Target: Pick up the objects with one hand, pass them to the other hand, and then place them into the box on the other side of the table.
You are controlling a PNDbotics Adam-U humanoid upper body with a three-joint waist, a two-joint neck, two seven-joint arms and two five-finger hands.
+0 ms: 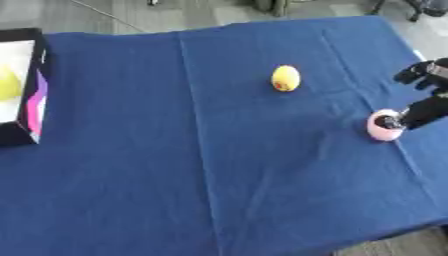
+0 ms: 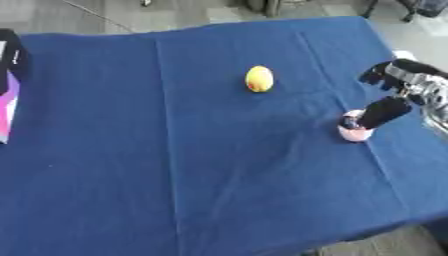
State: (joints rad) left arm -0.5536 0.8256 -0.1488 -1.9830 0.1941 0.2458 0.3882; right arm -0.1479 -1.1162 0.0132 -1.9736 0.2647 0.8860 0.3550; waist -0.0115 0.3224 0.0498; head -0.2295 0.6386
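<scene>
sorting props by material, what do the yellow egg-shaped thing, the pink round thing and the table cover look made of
Yellow object: seemingly smooth plastic or rubber, evenly coloured with a reddish mark; cannot tell which.
Pink object: pale and rounded with a matte look, maybe soft plastic or foam; the right hand partly hides it.
Blue cover: woven cloth, shown by creases and fold lines.

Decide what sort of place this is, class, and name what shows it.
Probably a robot test room: a table under a blue cloth, a box at one side, and a robot's right hand at a pink ball.
</scene>
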